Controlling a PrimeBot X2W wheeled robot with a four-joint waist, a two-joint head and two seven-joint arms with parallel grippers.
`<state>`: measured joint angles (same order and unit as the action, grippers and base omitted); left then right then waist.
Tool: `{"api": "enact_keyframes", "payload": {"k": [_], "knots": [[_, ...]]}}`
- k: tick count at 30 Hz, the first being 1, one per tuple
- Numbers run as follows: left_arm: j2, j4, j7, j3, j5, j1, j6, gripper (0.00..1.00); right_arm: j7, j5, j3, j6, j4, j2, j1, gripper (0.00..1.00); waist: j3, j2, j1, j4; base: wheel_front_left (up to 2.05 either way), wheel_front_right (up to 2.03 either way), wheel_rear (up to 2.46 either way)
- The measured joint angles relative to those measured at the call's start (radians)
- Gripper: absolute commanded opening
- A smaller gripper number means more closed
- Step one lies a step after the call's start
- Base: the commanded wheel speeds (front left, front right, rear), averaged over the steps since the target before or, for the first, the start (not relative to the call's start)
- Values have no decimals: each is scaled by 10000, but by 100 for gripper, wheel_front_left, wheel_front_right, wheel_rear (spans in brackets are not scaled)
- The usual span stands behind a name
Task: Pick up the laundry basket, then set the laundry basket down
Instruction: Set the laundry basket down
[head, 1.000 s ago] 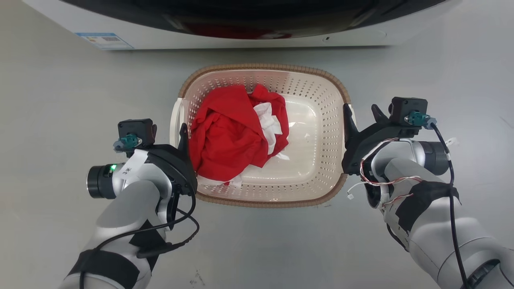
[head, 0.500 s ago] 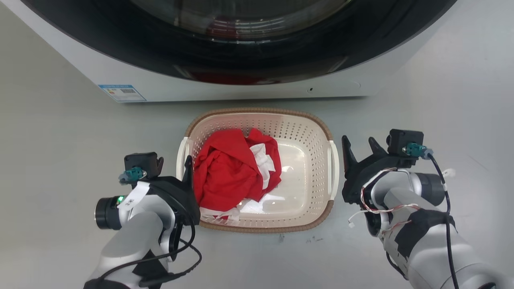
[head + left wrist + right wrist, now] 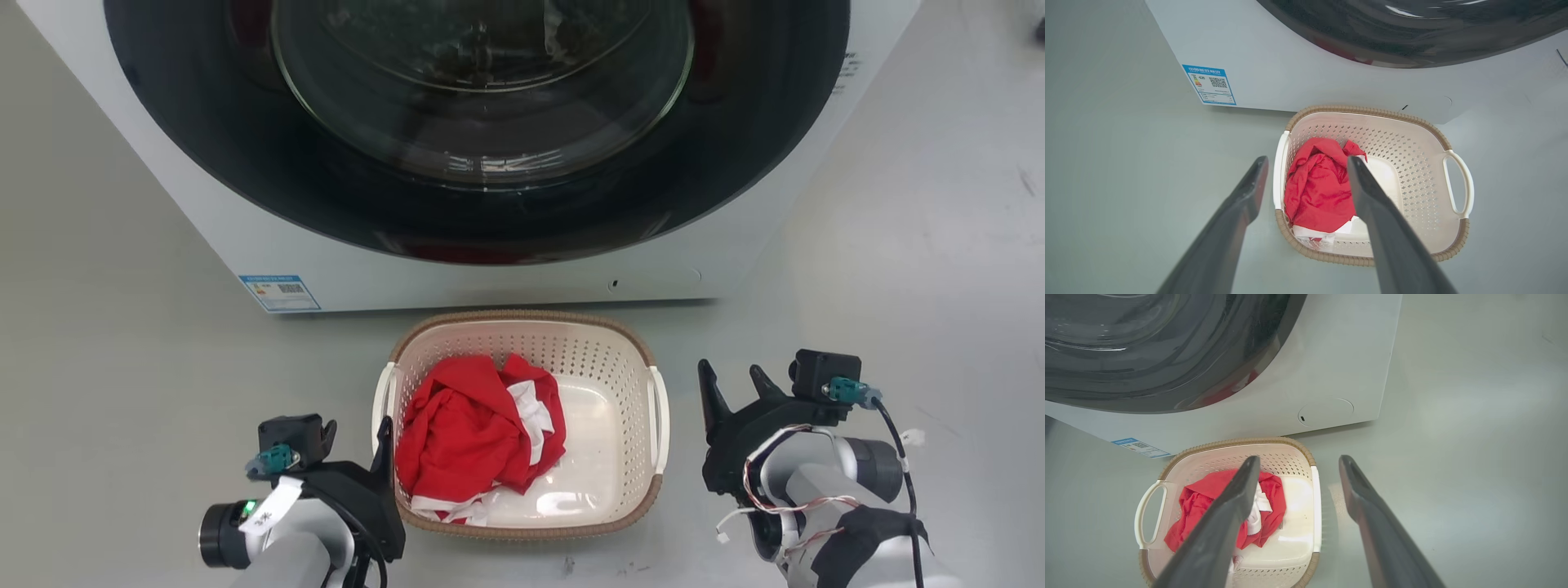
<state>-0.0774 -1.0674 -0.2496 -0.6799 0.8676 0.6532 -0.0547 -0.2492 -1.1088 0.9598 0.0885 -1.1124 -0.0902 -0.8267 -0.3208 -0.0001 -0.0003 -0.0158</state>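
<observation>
Cream laundry basket (image 3: 522, 317) with red cloth (image 3: 461, 441) on floor (image 3: 122, 367); left gripper (image 3: 1306, 162), right gripper (image 3: 731, 371) flank it, fingers spread, empty.

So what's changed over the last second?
The head camera has pulled up and back, so the washing machine shows more and the basket looks smaller. The right gripper has drawn away from the basket's right handle, leaving a gap. The left gripper remains by the left handle. Both are open. The basket with its red cloth stays on the floor.

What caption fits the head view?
Laundry basket of red clothes before a washing machine, left gripper and right gripper open beside it.
</observation>
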Motion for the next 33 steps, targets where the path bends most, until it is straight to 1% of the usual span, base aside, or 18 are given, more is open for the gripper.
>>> {"api": "enact_keyframes", "payload": {"k": [5, 6, 13, 16, 23, 24, 25, 26, 27, 33], "knots": [[-121, 640, 0, 288, -217, -757, -171, 100, 0, 326, -389, 13, 500, -125, 653, 100, 675, 0, 1, 8, 0, 0, 0], [-157, 782, 0, 343, -270, -923, -180, 100, 0, 401, -462, 59, 631, -134, 799, 100, 805, 0, 1, 9, 0, 0, 0], [-372, 1860, 0, 731, -846, -2104, -378, 100, 0, 1032, -909, 102, 1634, -270, 1945, 100, 1701, 0, 1, 3, 0, 0, 0], [-481, 2360, 0, 938, -1133, -2621, -435, 100, 0, 1289, -1160, 182, 2105, -376, 2499, 100, 2064, 0, 1, -2, 0, 0, 0], [-662, 3605, 0, 1386, -1693, -3897, -527, 100, 0, 2100, -1714, 272, 3388, -476, 3819, 100, 2860, 0, 1, 16, 0, 0, 0], [-692, 3981, 0, 1522, -1914, -4270, -604, 100, 0, 2362, -1894, 303, 3781, -554, 4170, 100, 3066, 0, 1, 34, 0, 0, 0], [-692, 3981, 0, 1522, -1914, -4270, -604, 100, 0, 2362, -1894, 303, 3781, -554, 4170, 100, 3066, 0, 1, 34, 0, 0, 0], [-736, 4358, 0, 1636, -2038, -4613, -608, 100, 0, 2575, -2115, 330, 4199, -644, 4527, 100, 3251, 0, 1, 55, 0, 0, 0], [-736, 4358, 0, 1636, -2038, -4613, -608, 100, 0, 2575, -2115, 330, 4199, -644, 4527, 100, 3251, 0, 1, 55, 0, 0, 0], [-815, 5453, 0, 2084, -2644, -5440, -686, 100, -2, 3453, -2765, 362, 5524, -788, 5572, 100, 3643, 0, 1, 146, 0, 0, 0]]}}
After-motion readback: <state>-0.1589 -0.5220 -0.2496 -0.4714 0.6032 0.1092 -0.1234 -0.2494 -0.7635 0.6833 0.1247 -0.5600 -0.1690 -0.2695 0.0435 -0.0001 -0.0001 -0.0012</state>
